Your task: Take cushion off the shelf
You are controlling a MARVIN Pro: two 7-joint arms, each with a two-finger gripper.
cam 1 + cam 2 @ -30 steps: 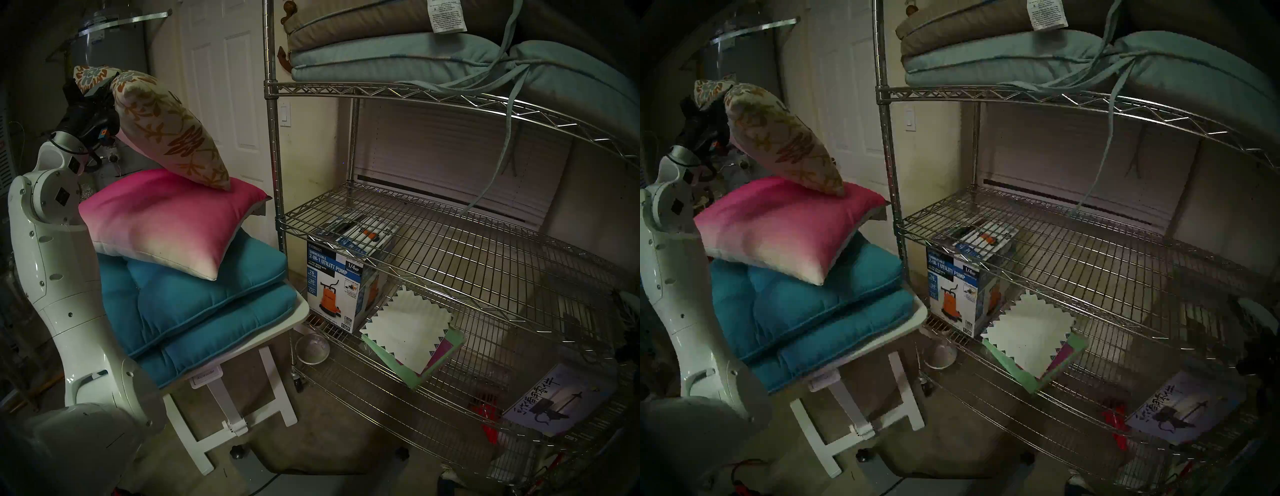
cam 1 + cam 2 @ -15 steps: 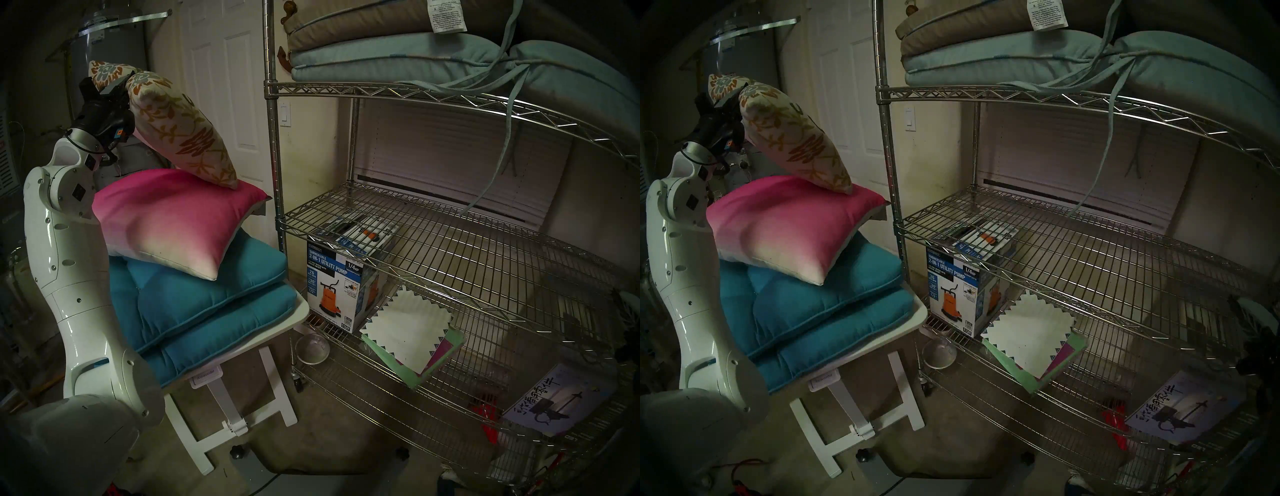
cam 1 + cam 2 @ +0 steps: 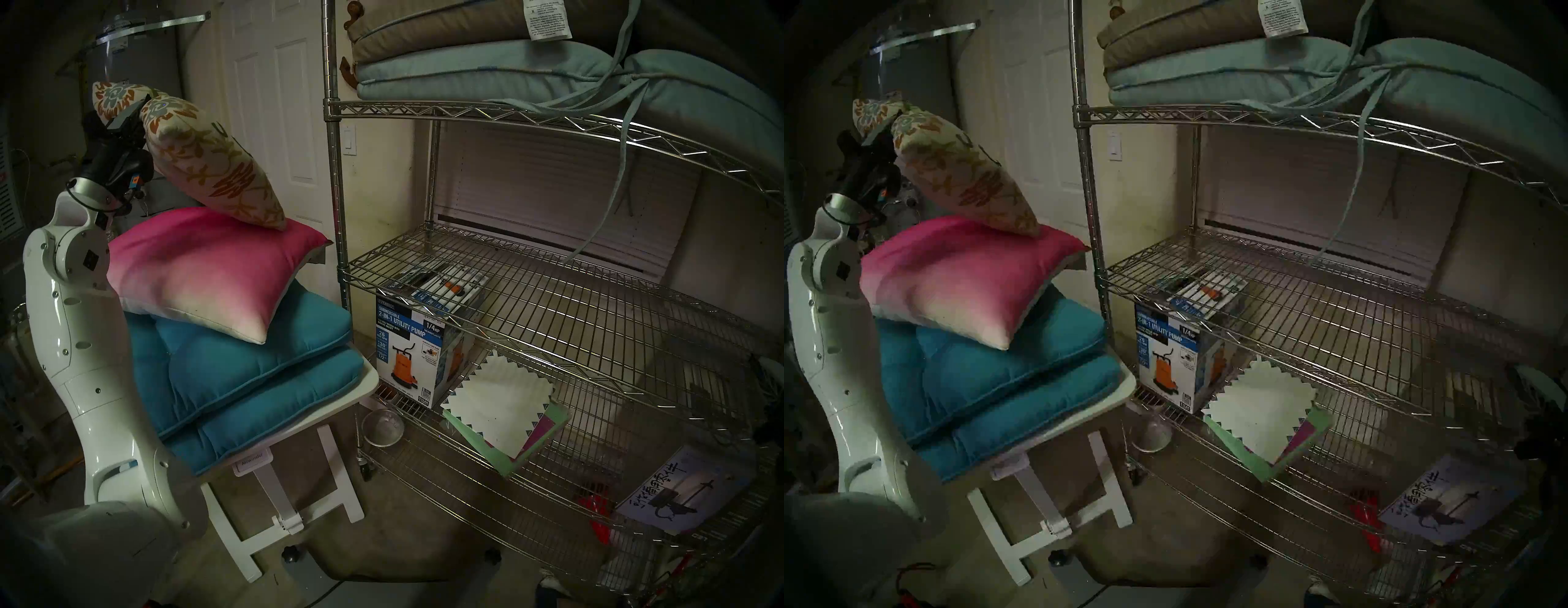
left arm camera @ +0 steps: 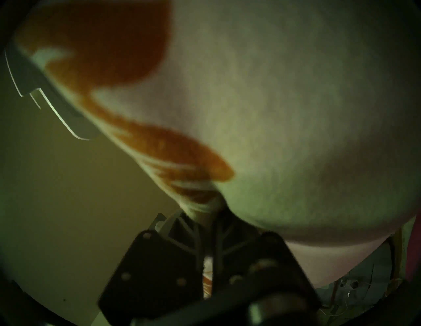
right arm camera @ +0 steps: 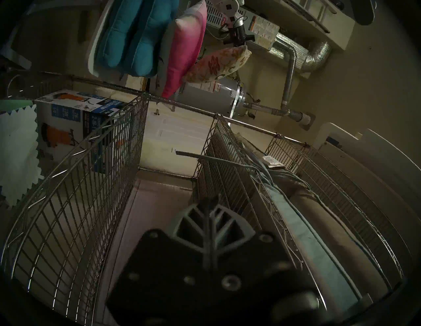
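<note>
My left gripper is shut on the upper corner of a floral cushion, which hangs tilted with its lower corner resting on a pink cushion. In the left wrist view the fingers pinch the floral fabric. The shelf is a chrome wire rack on the right; its top tier holds a pale teal cushion under a brown cushion. My right gripper is shut and empty, between the rack's tiers.
The pink cushion lies on two blue cushions stacked on a small white table left of the rack. A pump box, papers and a picture sit on lower tiers. A metal bowl is on the floor.
My left arm swung right and up with the floral cushion, then came back a little left and down. The cushion's lower corner stayed on the pink cushion.
</note>
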